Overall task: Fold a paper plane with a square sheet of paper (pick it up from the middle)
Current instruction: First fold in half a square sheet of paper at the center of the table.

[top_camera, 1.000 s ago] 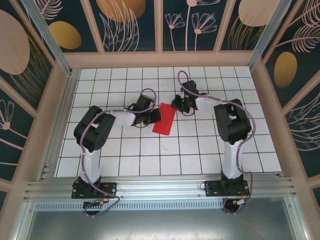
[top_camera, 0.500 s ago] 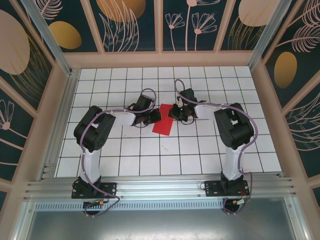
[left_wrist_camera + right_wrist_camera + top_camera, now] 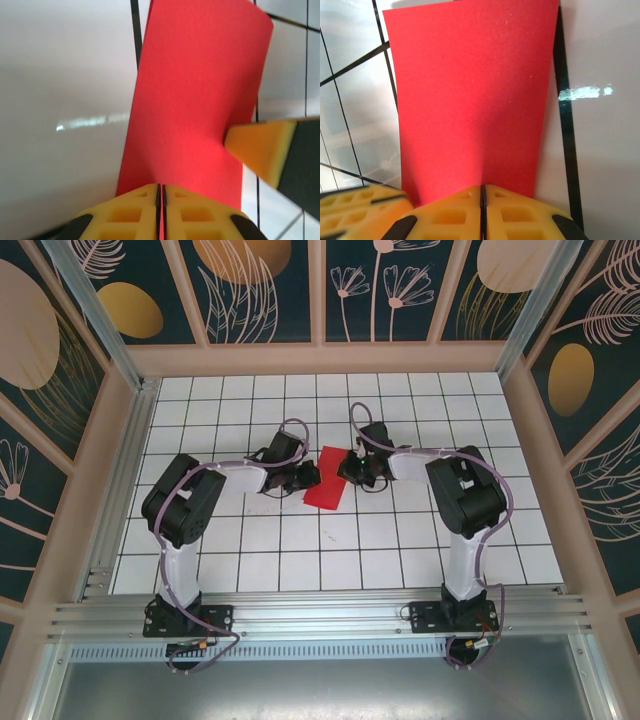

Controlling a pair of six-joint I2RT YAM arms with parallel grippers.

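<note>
One red paper sheet (image 3: 328,485), one left hand (image 3: 160,210), one right hand (image 3: 481,210)

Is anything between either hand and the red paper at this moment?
Nothing visible. The left hand and the right hand are closed right at opposite edges of the red paper, touching it. In each wrist view the other hand's yellow finger sits off to the side, not in the way.

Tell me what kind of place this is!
Probably a robot test booth: a left arm and right arm bolted to a metal rail, a white grid table fenced by flower walls, and a red paper between them.
</note>
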